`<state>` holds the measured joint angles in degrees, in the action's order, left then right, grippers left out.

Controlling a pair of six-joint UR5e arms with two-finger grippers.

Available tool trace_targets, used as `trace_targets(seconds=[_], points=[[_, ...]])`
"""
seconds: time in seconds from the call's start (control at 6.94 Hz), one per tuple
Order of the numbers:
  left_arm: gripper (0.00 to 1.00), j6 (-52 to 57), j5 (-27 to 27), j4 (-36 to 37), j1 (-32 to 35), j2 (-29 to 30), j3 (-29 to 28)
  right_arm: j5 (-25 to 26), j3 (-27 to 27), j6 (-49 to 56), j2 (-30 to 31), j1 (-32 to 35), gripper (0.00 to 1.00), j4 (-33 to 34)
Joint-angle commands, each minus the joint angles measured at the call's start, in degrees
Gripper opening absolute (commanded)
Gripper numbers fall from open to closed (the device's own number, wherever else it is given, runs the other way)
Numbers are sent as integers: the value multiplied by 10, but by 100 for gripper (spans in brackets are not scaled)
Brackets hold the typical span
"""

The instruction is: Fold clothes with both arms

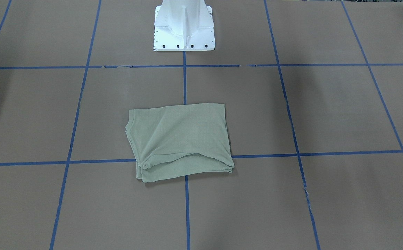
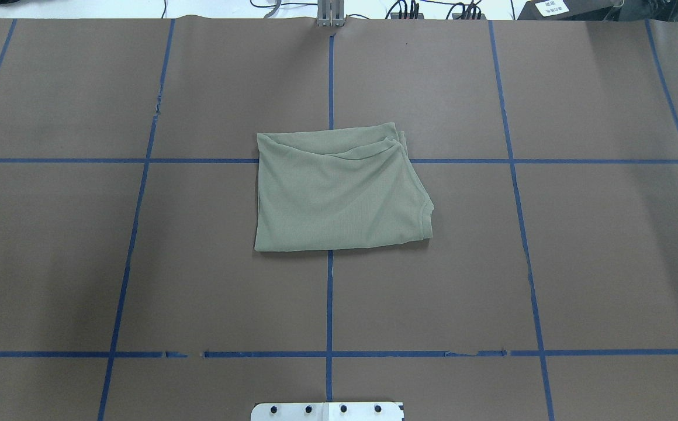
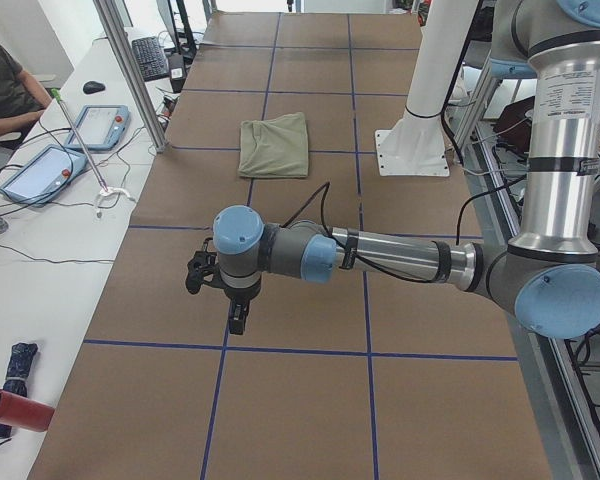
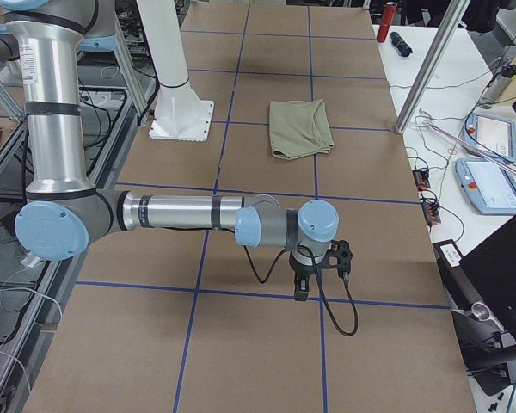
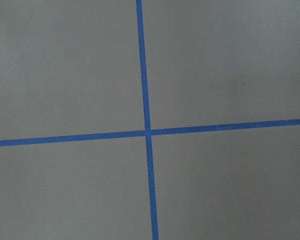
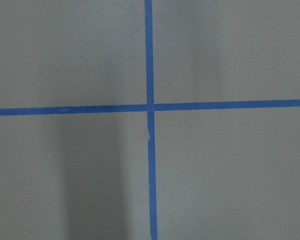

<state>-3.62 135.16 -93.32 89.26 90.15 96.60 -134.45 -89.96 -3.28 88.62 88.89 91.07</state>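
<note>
Claw of left arm points down above bare bench, just over blue tape line; seen only from side, so cannot tell how wide it stands. Claw of right arm likewise points down at far end; width cannot be told either. Both well apart from shirt. Shirt folded into rough rectangle, flat at bench centre, astride tape crossing, before white pedestal.

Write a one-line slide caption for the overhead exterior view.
Folded sage-green shirt lies over a grid crossing at the centre of the brown, blue-taped table.
</note>
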Motion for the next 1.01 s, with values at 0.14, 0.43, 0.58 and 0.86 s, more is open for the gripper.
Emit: trace_targets(seconds=[0.14, 0.43, 0.58, 0.86], points=[[100, -1, 0, 0, -1, -3, 0, -1, -1, -1, 4, -1, 100, -2], [100, 0, 0, 0, -1, -3, -1, 0, 0, -1, 3, -2, 100, -2], [100, -1, 0, 0, -1, -3, -1, 0, 0, -1, 3, -2, 100, -2], [100, -2, -6, 6, -1, -3, 0, 2, 0, -1, 3, -2, 100, -2]])
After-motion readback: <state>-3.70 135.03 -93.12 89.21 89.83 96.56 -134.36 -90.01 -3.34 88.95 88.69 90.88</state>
